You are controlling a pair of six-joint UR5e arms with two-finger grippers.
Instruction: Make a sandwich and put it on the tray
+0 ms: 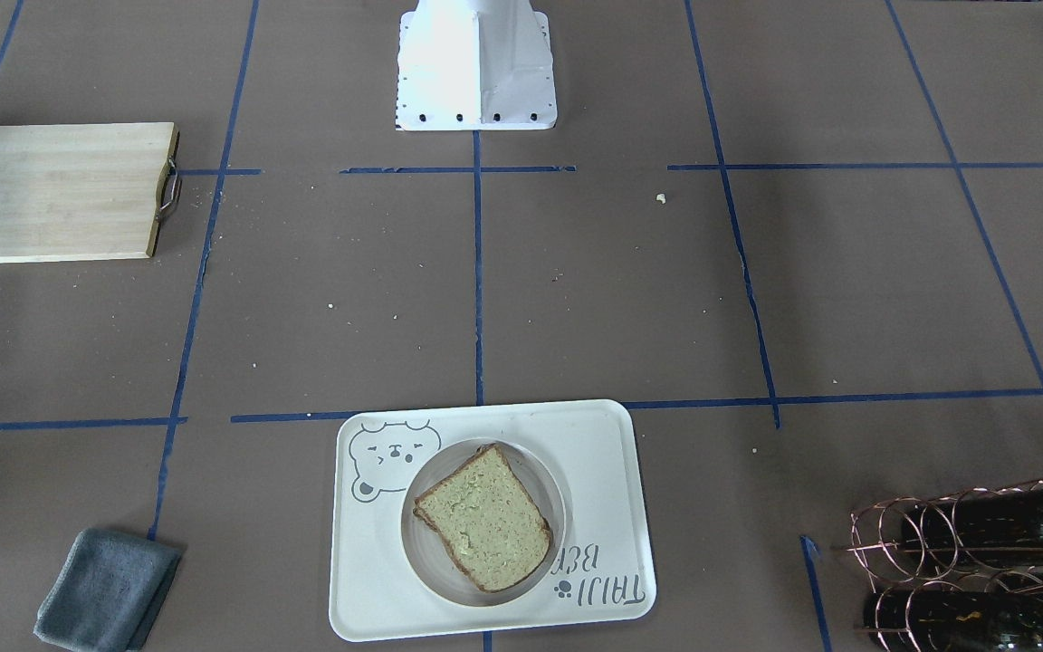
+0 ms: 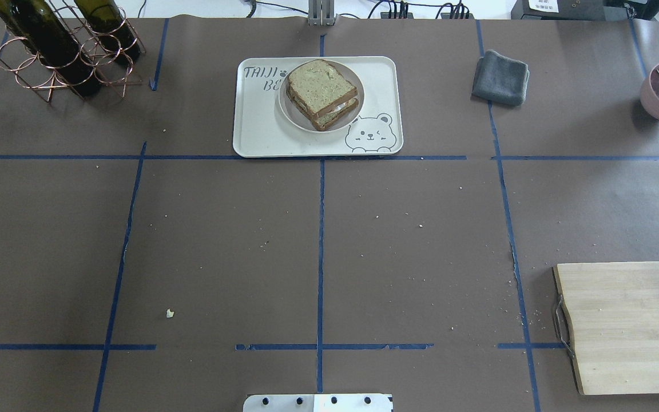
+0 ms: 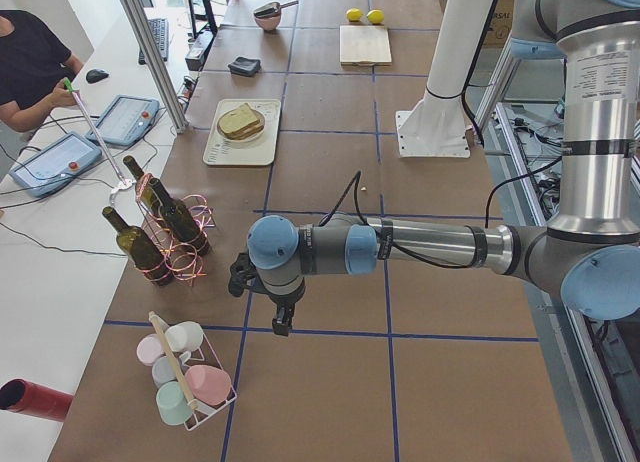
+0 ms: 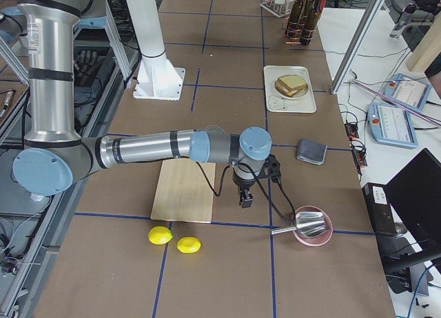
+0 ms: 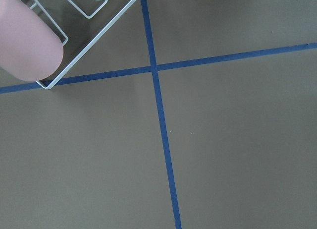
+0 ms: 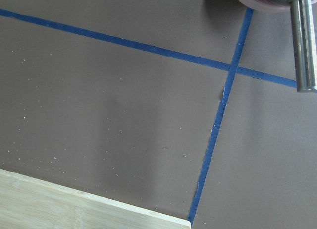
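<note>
— Starting with the largest, we see the brown paper-covered table [image 2: 221,240] gridded with blue tape. The wooden cutting board [image 2: 632,326] lies on the robot's right, close to its base.
— Agreed. We find the cream bear tray [image 2: 261,134] on the centre line at the side far from the robot, well apart from that board.
— On the tray sits a round white plate [image 2: 288,116], covering part of the lettering.
— And we see the sandwich [image 2: 321,88] on that plate: two slices stacked, with a sliver of white between them.
— And the grippers?
— We find the left gripper [image 3: 283,325] pointing down over the table near the wine bottle rack [image 3: 170,237]. The right gripper [image 4: 244,198] hangs between the cutting board and a pink bowl [image 4: 313,228]. Whether their fingers are apart or together, we cannot tell.
</note>
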